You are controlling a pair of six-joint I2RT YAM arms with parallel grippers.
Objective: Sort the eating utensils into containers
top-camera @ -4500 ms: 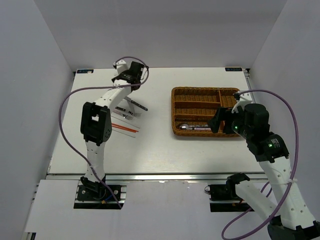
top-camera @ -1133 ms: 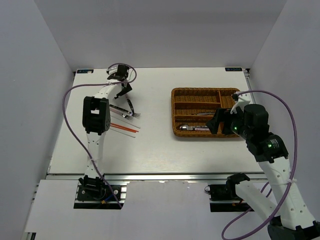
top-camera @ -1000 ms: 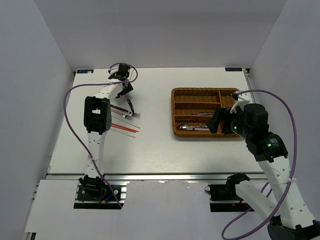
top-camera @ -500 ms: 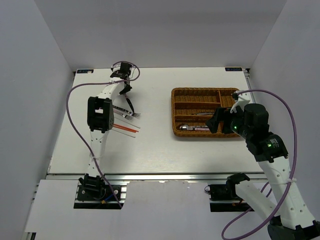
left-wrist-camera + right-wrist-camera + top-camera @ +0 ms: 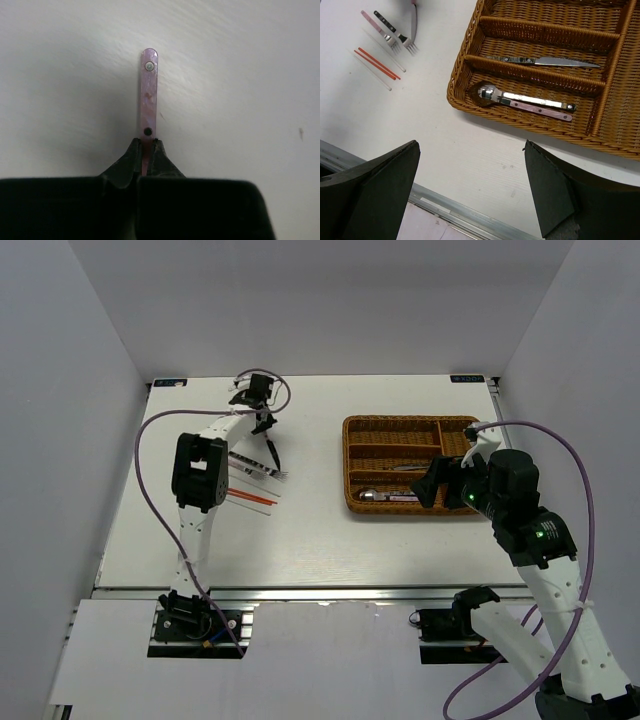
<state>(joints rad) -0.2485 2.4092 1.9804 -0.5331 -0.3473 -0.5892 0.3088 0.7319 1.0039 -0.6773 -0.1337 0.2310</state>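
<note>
Top view: your left tool (image 5: 262,412) is clamping a pink-handled utensil (image 5: 275,455), its long axis running toward you. The tray (image 5: 347,455) is lying off to its right.
Left wrist: the handle (image 5: 148,90) is sticking straight out from the shut tool.
Right wrist: your right tool (image 5: 470,195) is hanging wide apart at the tray's near edge.

- The tray (image 5: 346,462) sits on the right half of the bench (image 5: 300,535).
- Spoons (image 5: 520,100) lie in its nearest long section, a knife (image 5: 545,61) in the middle one.
- Forks (image 5: 395,38) lie well left of the tray, with chopsticks (image 5: 376,63) just before them.
</note>
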